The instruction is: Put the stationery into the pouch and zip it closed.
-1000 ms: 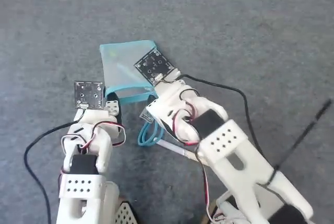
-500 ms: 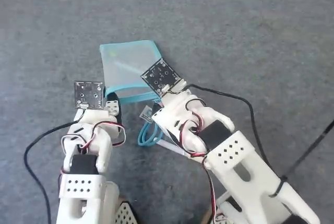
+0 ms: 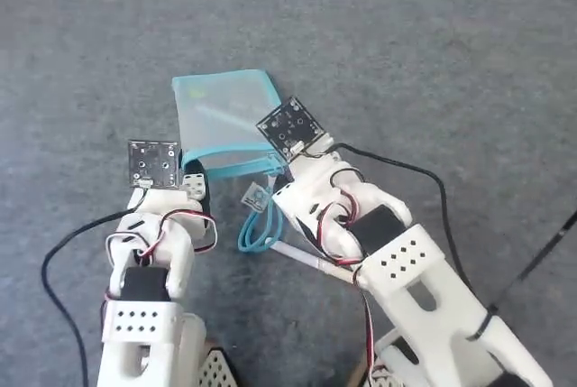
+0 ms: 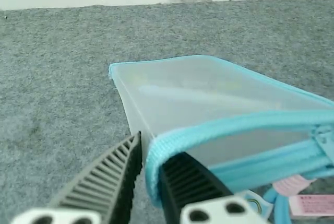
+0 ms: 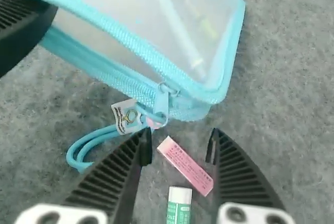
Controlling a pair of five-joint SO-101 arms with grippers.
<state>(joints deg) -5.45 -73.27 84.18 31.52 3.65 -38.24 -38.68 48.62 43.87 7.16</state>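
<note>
From high up: translucent turquoise-trimmed zip pouch [image 3: 221,125] flat on grey felt surface [image 3: 451,71]. Left wrist: left end effector [image 4: 151,153] clamped on pouch's zipper edge. Right wrist: right end effector [image 5: 180,135] spread apart beside zipper pull [image 5: 160,106].

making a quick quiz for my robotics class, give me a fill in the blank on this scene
The left jaws grip the ___ by its rim.
The zip and the cord loop are both ___.
The right jaws stand ___ close to the zip pull.
Everything lies on a ___ carpet.

Missing words: pouch; blue; open; grey
</note>
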